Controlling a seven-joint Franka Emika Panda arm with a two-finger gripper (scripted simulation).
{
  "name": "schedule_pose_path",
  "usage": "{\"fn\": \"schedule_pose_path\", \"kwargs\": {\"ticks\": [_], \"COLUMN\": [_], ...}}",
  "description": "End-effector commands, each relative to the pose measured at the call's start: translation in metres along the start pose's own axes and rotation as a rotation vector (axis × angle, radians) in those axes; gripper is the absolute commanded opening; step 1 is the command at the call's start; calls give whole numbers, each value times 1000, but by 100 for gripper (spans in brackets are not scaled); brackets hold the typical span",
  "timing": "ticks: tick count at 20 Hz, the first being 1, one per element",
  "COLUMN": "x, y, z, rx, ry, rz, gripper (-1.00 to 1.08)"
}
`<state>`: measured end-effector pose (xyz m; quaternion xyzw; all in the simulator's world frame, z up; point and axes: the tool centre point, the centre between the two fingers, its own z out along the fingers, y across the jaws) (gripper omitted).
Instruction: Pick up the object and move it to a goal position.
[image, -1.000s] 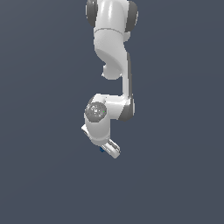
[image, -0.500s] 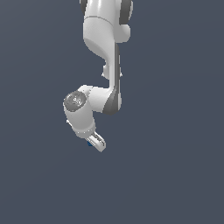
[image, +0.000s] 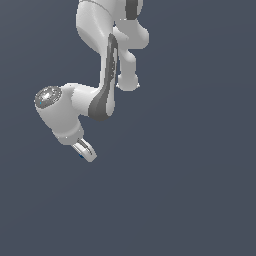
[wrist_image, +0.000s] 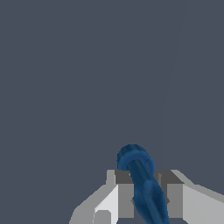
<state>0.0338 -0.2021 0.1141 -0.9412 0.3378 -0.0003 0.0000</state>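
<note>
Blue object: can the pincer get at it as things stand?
Yes, apparently: the blue object already sits between the pincer fingers, seemingly clamped, with nothing in the way.

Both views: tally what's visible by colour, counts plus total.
Dark blue: 1, the object, sitting between the fingers of the gripper
White and grey: 1, the arm with its gripper
Total: 2
</note>
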Motion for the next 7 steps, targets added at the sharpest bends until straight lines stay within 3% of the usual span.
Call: {"fn": "schedule_pose_path", "kwargs": {"ticks": [1,7], "x": [5,10], "y": [12,18], "z": [-6,-10], "rx": [0,0], "ry": [-1,0], "rz": [-2,-3], "gripper": [-100,-100]}}
